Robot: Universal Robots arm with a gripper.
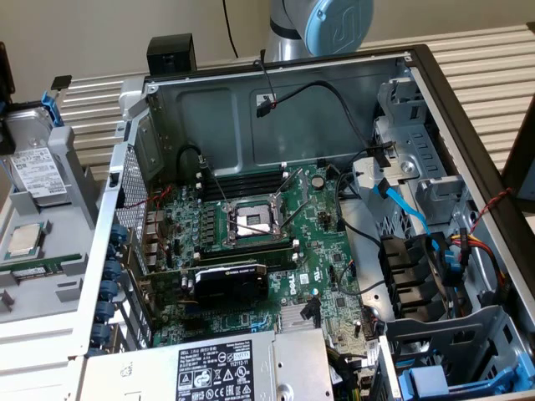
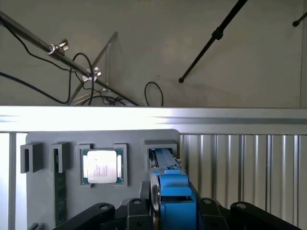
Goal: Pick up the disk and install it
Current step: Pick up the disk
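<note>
The disk (image 1: pixel 33 171), silver with a white label and a blue plastic frame, stands on edge in a slot of the grey parts tray (image 1: pixel 50 292) at the exterior view's left, outside the computer case. In the wrist view I see the disk (image 2: pixel 175 191) edge-on, its blue frame running from the tray slot down between my black fingers (image 2: pixel 98 213). My gripper (image 2: pixel 173 213) sits around it, with the black jaw parts against both sides of the blue frame. The disk's lower end is still in the slot.
On the same tray lie a square silver processor chip (image 2: pixel 101 166) and a green memory stick (image 2: pixel 59 191). The open computer case (image 1: pixel 276 217) holds the motherboard, cables, a labelled power supply (image 1: pixel 217 372) and drive bays with blue clips (image 1: pixel 435 380) at the exterior view's lower right.
</note>
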